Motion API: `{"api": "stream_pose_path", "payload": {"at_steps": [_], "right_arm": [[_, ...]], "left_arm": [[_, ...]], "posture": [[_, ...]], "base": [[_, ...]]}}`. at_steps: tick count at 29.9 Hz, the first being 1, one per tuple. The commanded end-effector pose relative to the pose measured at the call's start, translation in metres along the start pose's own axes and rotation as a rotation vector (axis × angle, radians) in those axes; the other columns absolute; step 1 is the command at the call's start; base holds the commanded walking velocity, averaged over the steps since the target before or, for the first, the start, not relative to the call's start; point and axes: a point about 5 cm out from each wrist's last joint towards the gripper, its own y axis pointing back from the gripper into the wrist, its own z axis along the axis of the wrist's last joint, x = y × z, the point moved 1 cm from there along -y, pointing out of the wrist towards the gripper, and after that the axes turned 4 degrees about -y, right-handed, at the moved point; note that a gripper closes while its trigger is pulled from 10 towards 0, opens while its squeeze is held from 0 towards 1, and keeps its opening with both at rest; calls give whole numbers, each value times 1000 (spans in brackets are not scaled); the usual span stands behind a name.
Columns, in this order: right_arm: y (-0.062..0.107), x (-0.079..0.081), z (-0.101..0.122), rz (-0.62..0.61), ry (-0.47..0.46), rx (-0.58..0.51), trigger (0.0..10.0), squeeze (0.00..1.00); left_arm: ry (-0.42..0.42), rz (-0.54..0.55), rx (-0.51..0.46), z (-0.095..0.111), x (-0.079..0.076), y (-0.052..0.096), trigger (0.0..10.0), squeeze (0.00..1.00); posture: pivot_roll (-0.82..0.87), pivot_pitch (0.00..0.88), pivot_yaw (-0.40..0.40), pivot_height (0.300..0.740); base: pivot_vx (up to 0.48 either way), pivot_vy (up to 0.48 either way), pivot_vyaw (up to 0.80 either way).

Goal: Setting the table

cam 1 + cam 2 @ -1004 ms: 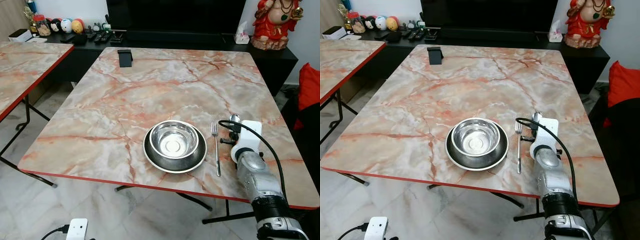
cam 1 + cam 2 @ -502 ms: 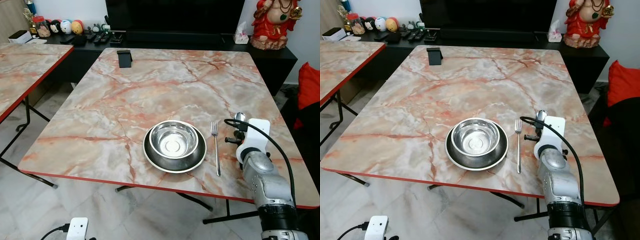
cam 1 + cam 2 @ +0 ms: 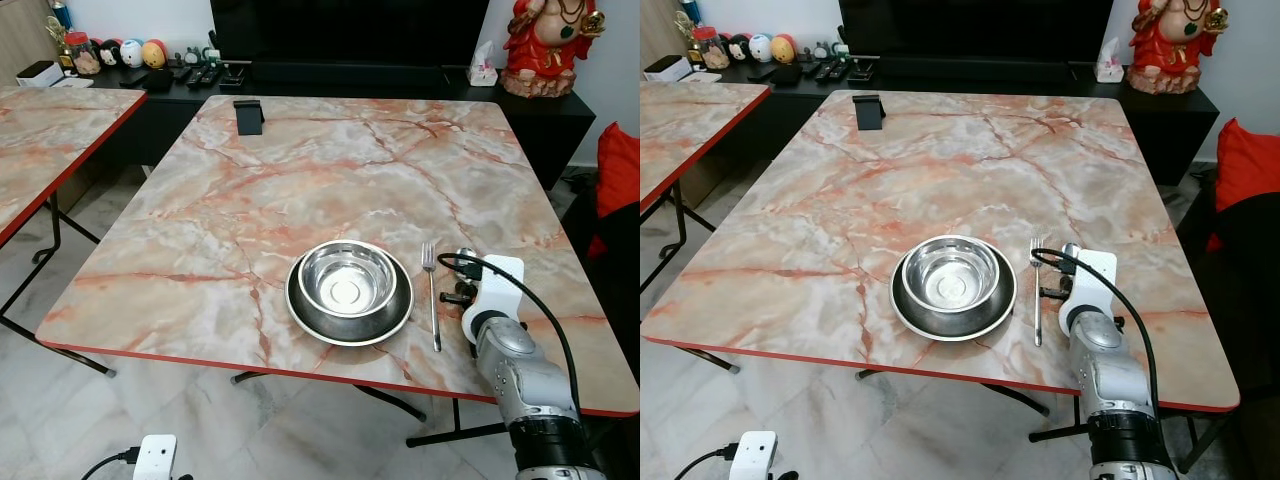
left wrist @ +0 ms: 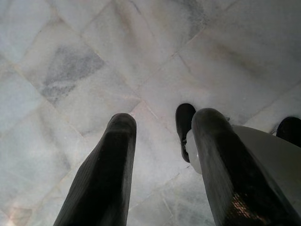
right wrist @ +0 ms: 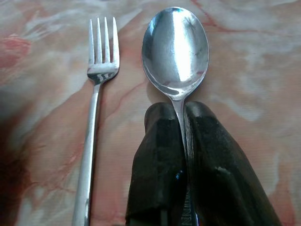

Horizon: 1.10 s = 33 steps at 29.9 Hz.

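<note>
A steel bowl point(image 3: 348, 280) sits in a dark plate point(image 3: 300, 312) near the marble table's front edge. Just right of the plate a fork point(image 3: 433, 300) lies flat, tines pointing away from me. My right gripper point(image 5: 181, 112) is shut on the handle of a spoon point(image 5: 175, 47), held low over the table beside the fork point(image 5: 96, 94) and parallel to it. From the head views the spoon's bowl point(image 3: 464, 255) peeks out past the white wrist. My left gripper point(image 4: 164, 123) hangs open over the pale floor tiles, nothing between its fingers.
A black phone stand point(image 3: 249, 115) is at the table's far left. A second marble table point(image 3: 50, 130) stands to the left. A dark sideboard point(image 3: 400, 78) with figurines and a red statue point(image 3: 545, 45) runs behind. A red cushion point(image 3: 620, 170) is right.
My right arm drifted right with the spoon, then came back toward the fork and the near edge, lower over the table. Plate, bowl and fork have stayed put.
</note>
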Motion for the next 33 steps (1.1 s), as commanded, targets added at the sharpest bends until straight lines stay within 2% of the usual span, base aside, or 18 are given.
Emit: {"api": "stream_pose_path", "payload": {"at_steps": [1,29,30,33], "right_arm": [[-1,7,-2,21,-2,10,10000,0],[-5,6,-4,10,1,7,10000,0],[-5,7,-4,12,-1,7,10000,35],[-5,7,-4,13,-1,6,10000,47]], "left_arm": [[1,7,16,-2,2,0,10000,0],[1,5,17,-3,1,1,10000,0],[1,6,17,-3,1,1,10000,0],[1,6,17,-3,2,1,10000,0]], "posture": [[-78,0,21,740],[-74,0,20,740],[-74,0,20,740],[-74,0,20,740]], "base": [[0,0,0],[0,0,0],[0,0,0],[0,0,0]]}}
